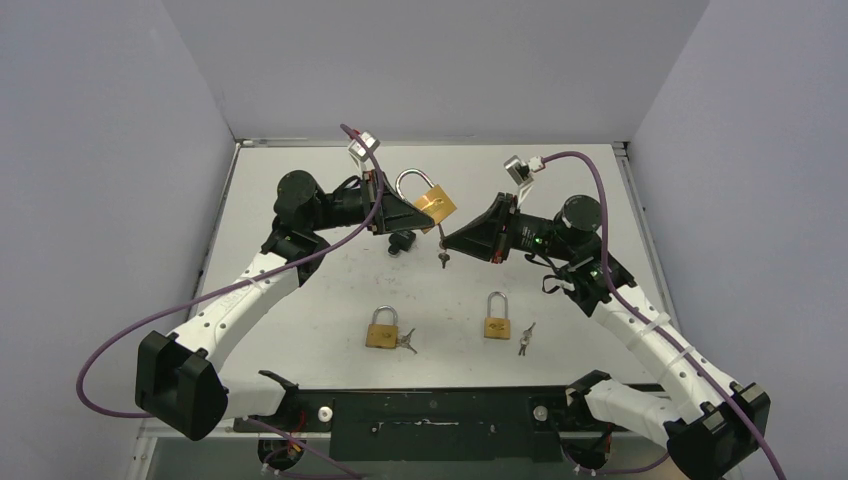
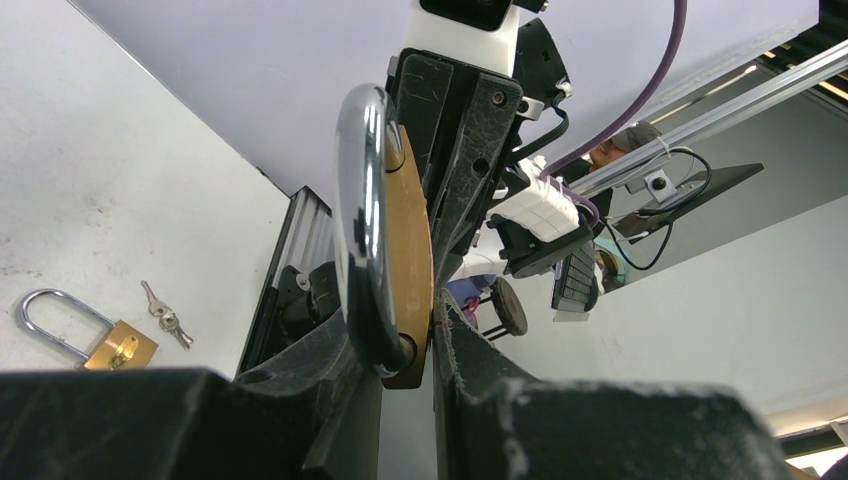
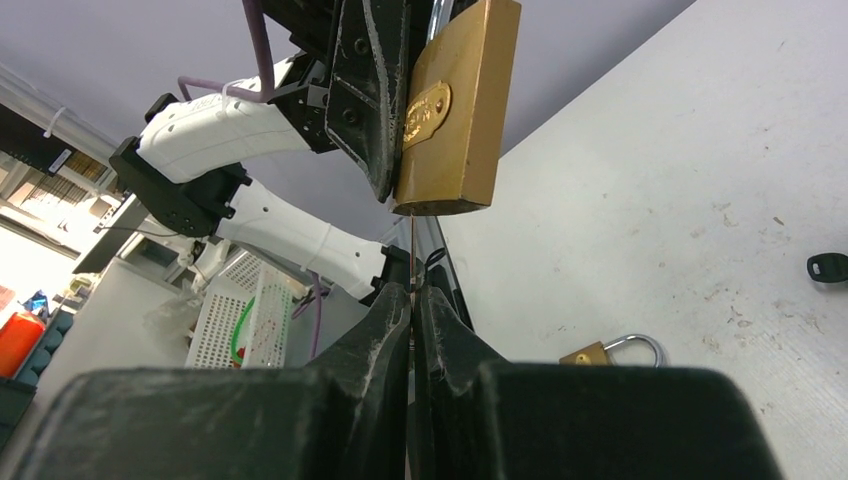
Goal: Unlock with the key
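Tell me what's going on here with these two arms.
The left gripper holds a brass padlock up off the table. The right gripper, jaws shut, pinches a key whose blade meets the padlock's underside; its shackle looks closed. Two spare padlocks lie on the table near the arms.

This is a robotics lab test cell. In the top view a white bench (image 1: 330, 300) is boxed in by plain pale panels (image 1: 100, 150) on three sides. A left arm (image 1: 240, 290) and a right arm (image 1: 650, 330) are bolted along the lower edge, and purple cables (image 1: 84, 375) loop off them. Aluminium framing (image 2: 760, 95) crosses the upper right of the left wrist view. A white perforated crate (image 3: 262, 320) stands at lower left of the right wrist view.
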`<state>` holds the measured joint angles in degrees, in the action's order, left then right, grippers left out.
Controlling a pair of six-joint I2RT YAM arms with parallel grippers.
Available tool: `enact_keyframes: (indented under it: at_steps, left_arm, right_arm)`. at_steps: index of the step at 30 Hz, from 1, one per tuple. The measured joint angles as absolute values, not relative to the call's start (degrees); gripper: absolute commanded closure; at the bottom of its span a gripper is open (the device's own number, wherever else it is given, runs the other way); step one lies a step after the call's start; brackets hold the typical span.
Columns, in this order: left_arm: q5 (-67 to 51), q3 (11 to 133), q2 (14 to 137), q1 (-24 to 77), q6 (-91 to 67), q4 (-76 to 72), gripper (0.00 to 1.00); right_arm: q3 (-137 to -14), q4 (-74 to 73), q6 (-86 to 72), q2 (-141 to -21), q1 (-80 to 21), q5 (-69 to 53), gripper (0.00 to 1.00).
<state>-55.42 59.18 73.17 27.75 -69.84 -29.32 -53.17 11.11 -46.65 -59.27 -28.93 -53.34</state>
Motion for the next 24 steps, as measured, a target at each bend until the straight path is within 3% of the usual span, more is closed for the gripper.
enact_keyframes:
  at_steps: [24]
  left_arm:
    - [-54.26, 59.31, 72.03, 27.70, -68.31, -27.77, 1.00]
  right_arm:
    - [-53.17, 9.85, -45.63, -59.33, -28.93, -51.09, 1.00]
